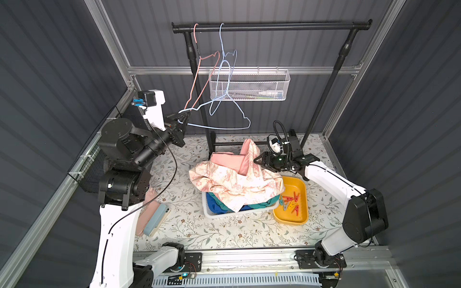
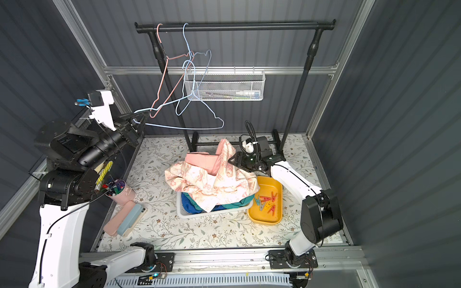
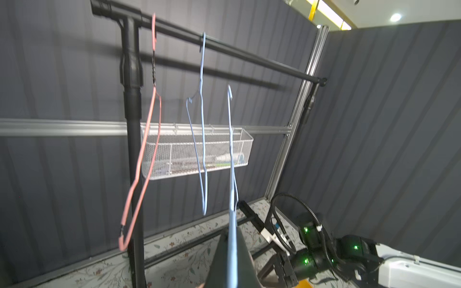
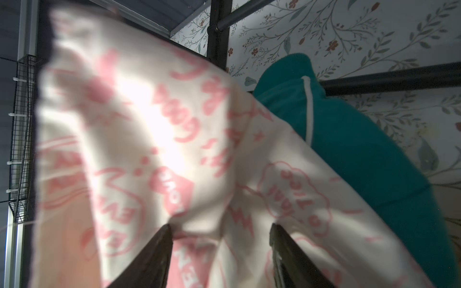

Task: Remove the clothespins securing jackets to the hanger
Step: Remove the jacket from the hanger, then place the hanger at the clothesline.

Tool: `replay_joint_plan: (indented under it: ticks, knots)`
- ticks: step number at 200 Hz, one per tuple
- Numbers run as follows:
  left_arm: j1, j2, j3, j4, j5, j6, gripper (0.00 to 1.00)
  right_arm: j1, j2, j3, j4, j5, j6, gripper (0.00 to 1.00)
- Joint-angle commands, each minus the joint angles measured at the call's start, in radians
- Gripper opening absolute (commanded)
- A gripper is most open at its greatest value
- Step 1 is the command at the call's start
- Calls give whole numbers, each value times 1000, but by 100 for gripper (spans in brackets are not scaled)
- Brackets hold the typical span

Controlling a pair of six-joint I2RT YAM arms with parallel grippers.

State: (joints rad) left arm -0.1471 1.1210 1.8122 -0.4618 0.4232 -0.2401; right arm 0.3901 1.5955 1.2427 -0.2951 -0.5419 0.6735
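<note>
Grey ribbed walls all round, leafy flower-print worktop (image 1: pixel 224 234) underneath. Only writing I can spot is the pink lettering on the cream jacket (image 1: pixel 224 180), which is upside down and only partly readable in my right wrist view. Left arm's lifted beside the black rack (image 1: pixel 274 26), left fingers (image 1: pixel 184 116) pinched tight on a bare blue hanger (image 3: pixel 232 254). Right arm reaches low, right fingers (image 1: pixel 258 160) spread apart, tips at the cream jacket heaped on the white basket (image 1: pixel 205 207). Clothespins (image 1: pixel 290 200) sit in the yellow tub (image 1: pixel 296 183).
</note>
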Motion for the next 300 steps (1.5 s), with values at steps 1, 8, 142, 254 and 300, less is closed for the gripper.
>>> replay_joint_plan:
  ticks: [1, 8, 142, 254, 300]
  knots:
    - [0, -8, 6, 30, -5, -9, 0, -8, 9, 42, -30, 28, 19, 65]
    - [0, -16, -12, 49, 14, -17, 0, -15, 0, 45, -24, 19, 26, 67]
    - [0, -1, -260, 422, 372, -282, 0, -313, -51, -55, 1084, -514, 677, 86]
    - [3, 35, -306, 465, 351, -340, 0, -318, -84, -96, 1162, -584, 733, 80]
    - [4, 34, -333, 457, 341, -331, 0, -336, -75, -111, 1288, -579, 831, 87]
